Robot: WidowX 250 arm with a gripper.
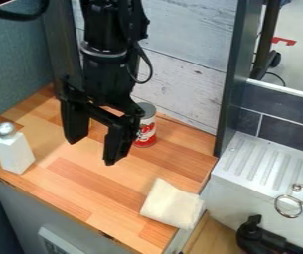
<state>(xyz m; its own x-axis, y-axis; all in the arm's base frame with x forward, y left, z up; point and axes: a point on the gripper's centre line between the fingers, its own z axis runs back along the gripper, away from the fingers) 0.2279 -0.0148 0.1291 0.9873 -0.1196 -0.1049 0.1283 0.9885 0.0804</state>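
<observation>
One black two-finger gripper (93,152), pointing down over the butcher-block counter (67,171), its fingers parted, nothing visible between them. One red-and-white can (147,135) with a bare metal upper part, upright on the counter near the plank wall, just behind the gripper, one finger of which partly covers its side from the camera. One white tapering bottle (14,155) with a round silver stopper (6,129), upright near the counter's left edge, well apart from the can. One cream cloth (171,202), folded, lying at the counter's lower right edge. One whitewashed plank wall (188,37), bordered by a dark upright post (226,101). Right of the post: one white ribbed drainboard (257,161) below dark tiles (279,106), two silver rings (288,206) on it; one black fitting (252,234) below.
</observation>
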